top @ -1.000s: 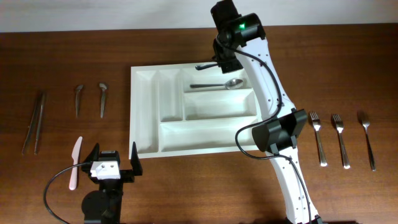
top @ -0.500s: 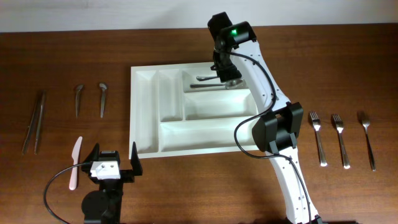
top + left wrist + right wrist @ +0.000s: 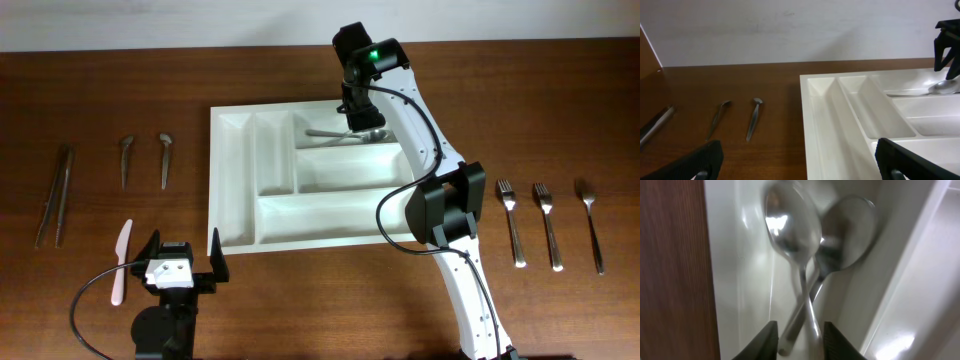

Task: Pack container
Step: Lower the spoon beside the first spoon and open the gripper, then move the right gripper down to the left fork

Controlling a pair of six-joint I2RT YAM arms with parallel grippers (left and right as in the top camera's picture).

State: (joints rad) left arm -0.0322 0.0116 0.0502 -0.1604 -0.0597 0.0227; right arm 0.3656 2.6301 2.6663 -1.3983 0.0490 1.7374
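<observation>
– Midway along the brown wooden table [image 3: 100,90] sits the large white rectangular plastic cutlery tray [image 3: 320,215]. I count five compartments: two narrow upright ones and three long crosswise ones. How many pieces are in it?

– Two shiny metal spoons [image 3: 792,225], handles crossed, both in the tray's far long compartment.

– And the right gripper [image 3: 799,339]?

– Directly above those spoons, over that same compartment. Its fingers stand a little apart, with the crossed handles showing in the gap. It clamps nothing that I can see.

– What's to the right of the tray?

– Three silver metal forks [image 3: 546,225], side by side, well apart from the tray, tines pointing to the far side.

– And to the left?

– Two short grey metal utensils with bent heads [image 3: 165,158], side by side. Farther out lies one pair of long thin metal rods [image 3: 55,192], tongs perhaps, I can't tell. Off the tray's near left corner is one pale pink plastic knife [image 3: 120,262]. Just beside it, the left gripper [image 3: 183,237] has its fingers spread wide, with nothing between them.
</observation>
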